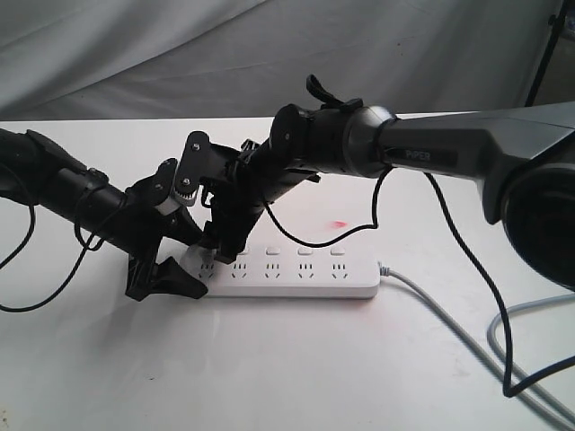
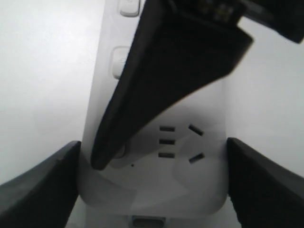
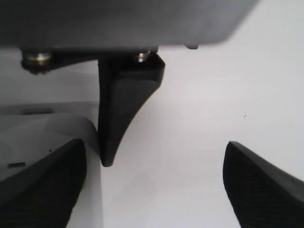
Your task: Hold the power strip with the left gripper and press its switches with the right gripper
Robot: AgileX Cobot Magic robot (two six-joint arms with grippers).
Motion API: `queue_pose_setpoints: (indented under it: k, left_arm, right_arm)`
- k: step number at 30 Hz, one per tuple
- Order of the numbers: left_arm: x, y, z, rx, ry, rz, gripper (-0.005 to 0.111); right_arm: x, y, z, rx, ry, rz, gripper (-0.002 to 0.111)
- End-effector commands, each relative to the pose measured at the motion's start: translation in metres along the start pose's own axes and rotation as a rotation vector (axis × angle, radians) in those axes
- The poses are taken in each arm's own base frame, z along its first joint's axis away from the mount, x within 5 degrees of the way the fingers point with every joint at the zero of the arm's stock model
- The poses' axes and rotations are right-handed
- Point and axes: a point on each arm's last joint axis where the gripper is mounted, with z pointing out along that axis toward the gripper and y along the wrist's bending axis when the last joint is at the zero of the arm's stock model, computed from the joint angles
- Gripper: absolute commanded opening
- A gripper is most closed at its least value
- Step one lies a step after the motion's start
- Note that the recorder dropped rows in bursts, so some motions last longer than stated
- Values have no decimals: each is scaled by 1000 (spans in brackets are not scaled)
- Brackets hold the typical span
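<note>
The white power strip (image 1: pixel 296 277) lies flat on the white table, its grey cable (image 1: pixel 449 323) leaving the right end. My left gripper (image 1: pixel 199 265) straddles the strip's left end. In the left wrist view its two fingers (image 2: pixel 38 190) press the strip's (image 2: pixel 152 185) two long sides, shut on it. My right gripper (image 1: pixel 225 247) reaches across to that same end and stands open. One of its fingers (image 2: pixel 166 85) comes down with its tip by the end switch (image 2: pixel 121 151). More switches (image 2: pixel 118 61) run along the strip. In the right wrist view my gripper (image 3: pixel 154 185) spans the strip's edge (image 3: pixel 47 128) and bare table.
The right arm's black wire (image 1: pixel 503 359) loops over the table beside the grey cable. A faint red spot (image 1: pixel 340 223) lies on the table behind the strip. Grey cloth hangs at the back. The left gripper's finger (image 3: pixel 123 104) shows in the right wrist view.
</note>
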Motion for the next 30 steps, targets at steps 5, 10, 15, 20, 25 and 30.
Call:
queue_pose_setpoints:
  k: [5,10,15,20,25,30]
  left_arm:
    - [0,0,2,-11,10,2,39]
    - [0,0,2,-11,10,2,39]
    - [0,0,2,-11,10,2,39]
    - [0,0,2,-11,10,2,39]
    - [0,0,2,-11,10,2,39]
    - [0,0,2,-11,10,2,39]
  right_arm:
    - [22,14,20,-72,99,-73,73]
    - [29,19,30,-99,119,-67,73]
    - [31,20,32,-104,126,-54,73]
    - [33,20,31,-106,150,-56,73]
    - [35,12,29,-105,82,38,73]
    - [46,4,25,-117,87,68,73]
